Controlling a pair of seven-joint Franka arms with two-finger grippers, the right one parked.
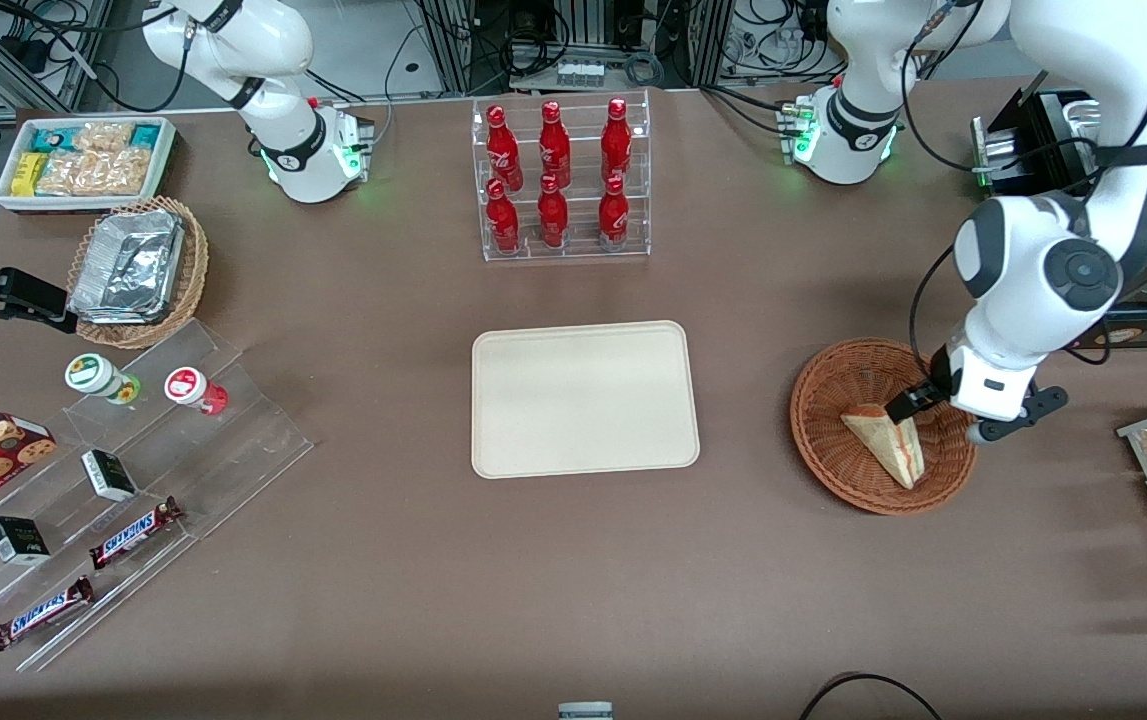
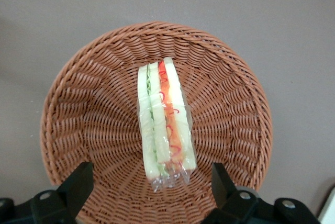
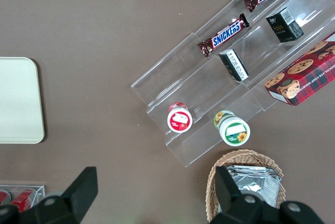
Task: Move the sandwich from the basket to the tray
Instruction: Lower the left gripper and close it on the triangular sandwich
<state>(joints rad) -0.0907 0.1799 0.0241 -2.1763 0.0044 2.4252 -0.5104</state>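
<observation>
Sandwich (image 2: 164, 122) in basket (image 2: 89, 114), gripper (image 2: 152, 182) jaws spread above

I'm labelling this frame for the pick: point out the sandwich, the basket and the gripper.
sandwich (image 2: 165, 122), left wrist view, striped filling edge.
basket (image 1: 833, 385), front view, bare woven wall.
gripper (image 2: 152, 182), left wrist view, midway between open fingertips, above the basket.

The hand (image 1: 918, 408) hides part of the basket (image 1: 833, 420) rim in the front view.
</observation>
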